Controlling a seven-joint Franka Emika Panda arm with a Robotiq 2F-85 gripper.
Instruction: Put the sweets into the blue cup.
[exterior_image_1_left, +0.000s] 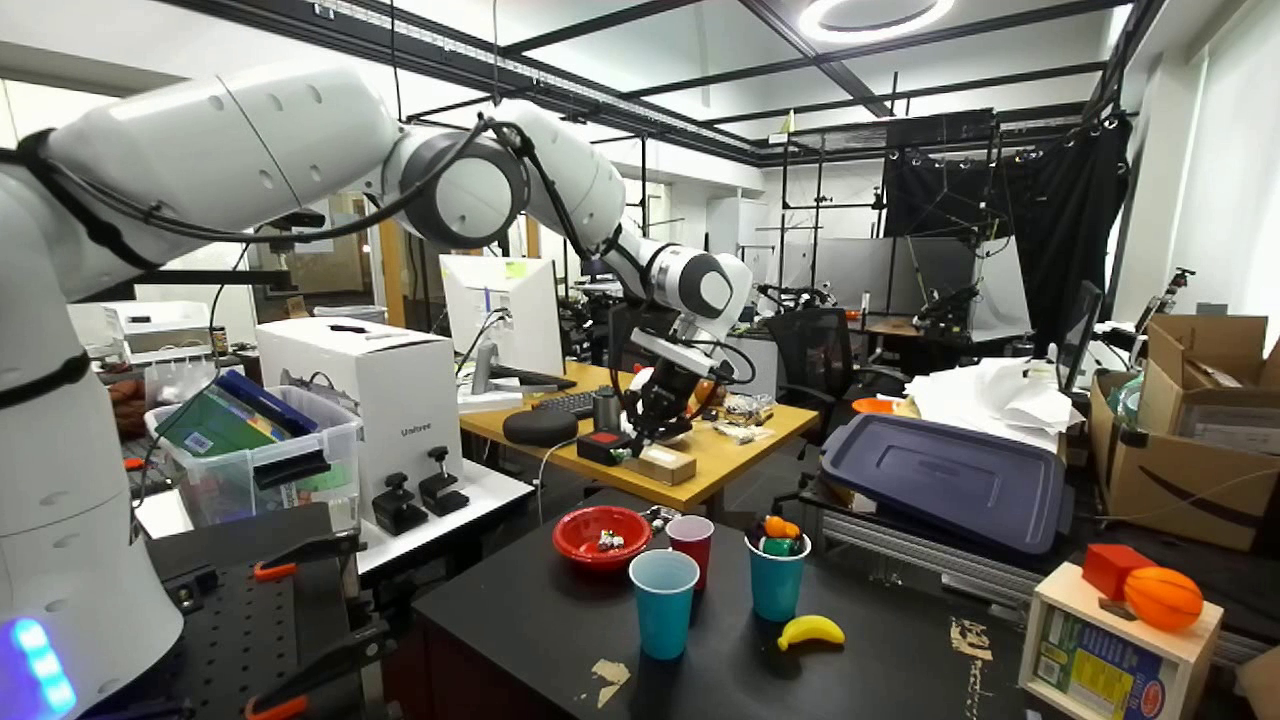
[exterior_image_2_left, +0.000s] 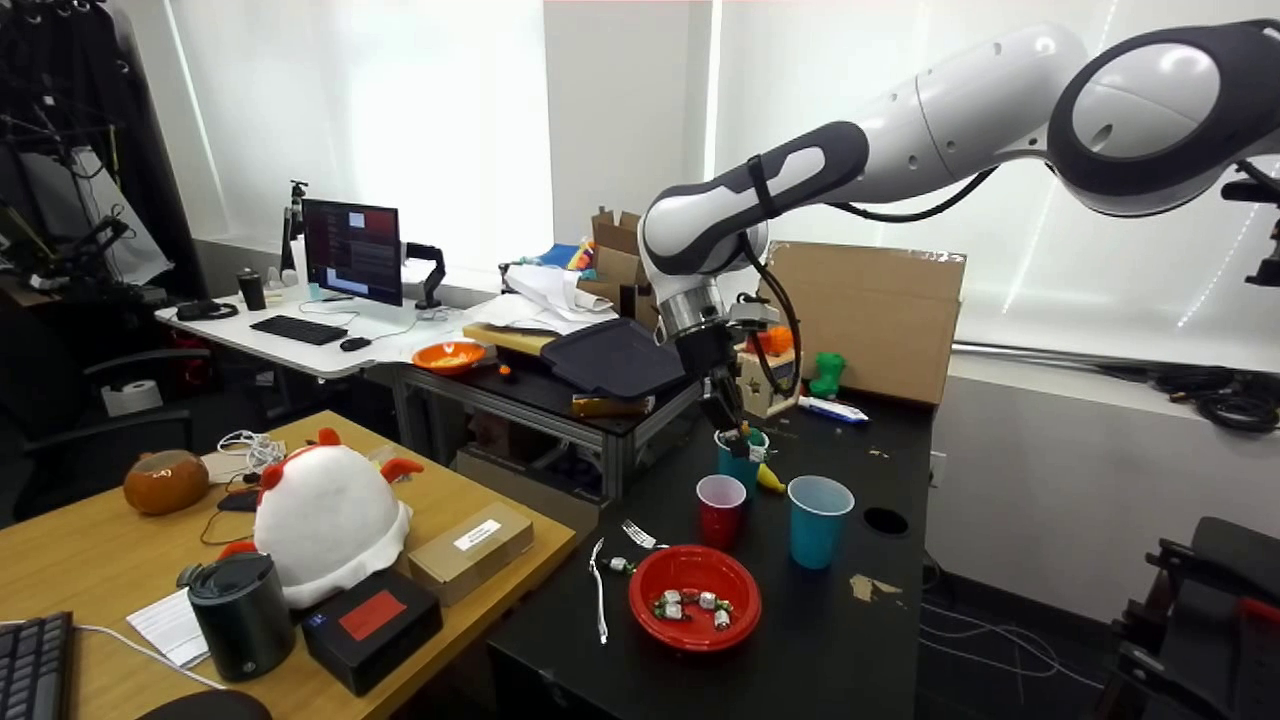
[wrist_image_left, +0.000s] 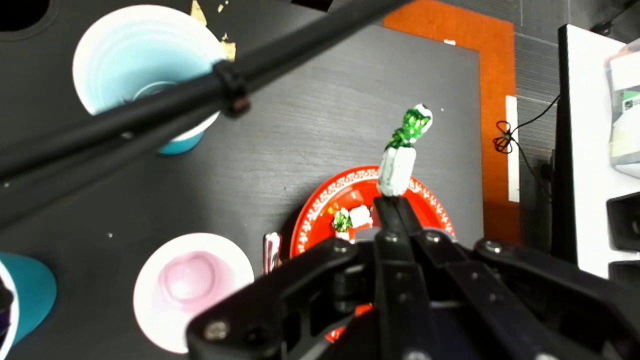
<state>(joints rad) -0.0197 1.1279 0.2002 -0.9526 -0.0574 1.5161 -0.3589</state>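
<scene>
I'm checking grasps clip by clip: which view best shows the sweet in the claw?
The wrist view: the sweet juts large from the shut claw, white body and green twist plain. In both exterior views, only a tiny patch at the claw's tips may be it, too small for detail.

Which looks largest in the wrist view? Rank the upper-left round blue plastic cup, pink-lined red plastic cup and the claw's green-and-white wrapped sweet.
1. Blue cup
2. Red cup
3. Sweet, though closest up

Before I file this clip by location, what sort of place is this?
Probably a robotics lab doubling as an office: a robot arm, a box marked Unitree, and a monitor on a white desk.
</scene>
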